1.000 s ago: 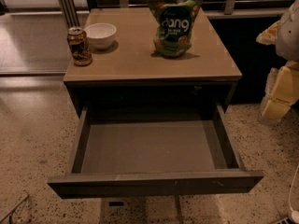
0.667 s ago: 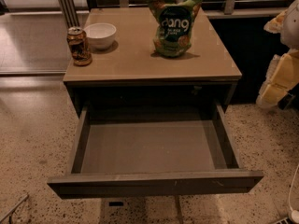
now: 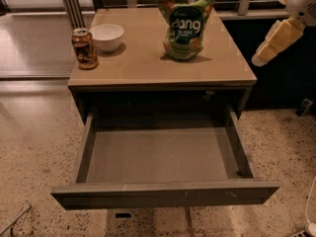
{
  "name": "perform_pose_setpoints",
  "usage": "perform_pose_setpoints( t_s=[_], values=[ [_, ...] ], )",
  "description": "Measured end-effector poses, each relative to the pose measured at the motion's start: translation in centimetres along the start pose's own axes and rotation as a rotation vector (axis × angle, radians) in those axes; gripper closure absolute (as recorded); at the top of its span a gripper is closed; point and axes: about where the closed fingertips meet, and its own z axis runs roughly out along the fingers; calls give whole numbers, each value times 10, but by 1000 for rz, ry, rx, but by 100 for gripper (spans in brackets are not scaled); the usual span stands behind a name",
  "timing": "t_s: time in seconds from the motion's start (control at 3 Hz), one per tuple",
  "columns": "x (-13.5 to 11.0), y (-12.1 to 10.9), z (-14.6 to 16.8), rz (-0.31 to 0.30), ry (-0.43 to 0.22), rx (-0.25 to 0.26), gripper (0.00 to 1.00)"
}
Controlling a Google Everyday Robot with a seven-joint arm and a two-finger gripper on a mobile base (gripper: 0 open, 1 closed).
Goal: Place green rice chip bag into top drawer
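The green rice chip bag [image 3: 185, 27] stands upright on the tan table [image 3: 148, 65], towards its back right, with white "dang" lettering facing me. The top drawer [image 3: 163, 194] is pulled fully open below the table's front edge, and its grey bottom [image 3: 158, 154] is bare. My gripper [image 3: 272, 42] hangs in the air at the right edge of the view. It is to the right of the table, about level with the bag and apart from it.
A brown drink can [image 3: 84, 48] and a white bowl [image 3: 106, 36] stand at the table's left side. Speckled floor surrounds the table. A dark cabinet wall and a rail run behind it. A metal post [image 3: 73, 4] stands at the back left.
My gripper has moved towards the table's back and slightly left, from beside the table's edge to level with the bag. The bag, can, bowl and drawer have not moved.
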Motion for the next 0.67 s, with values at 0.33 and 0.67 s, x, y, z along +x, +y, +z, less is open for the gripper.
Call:
perform_pose_setpoints(
  t_s=[0.33, 0.67],
  values=[
    [-29, -41, 18, 5, -96, 29, 0],
    [-60, -70, 30, -3, -204, 45, 0]
  ],
)
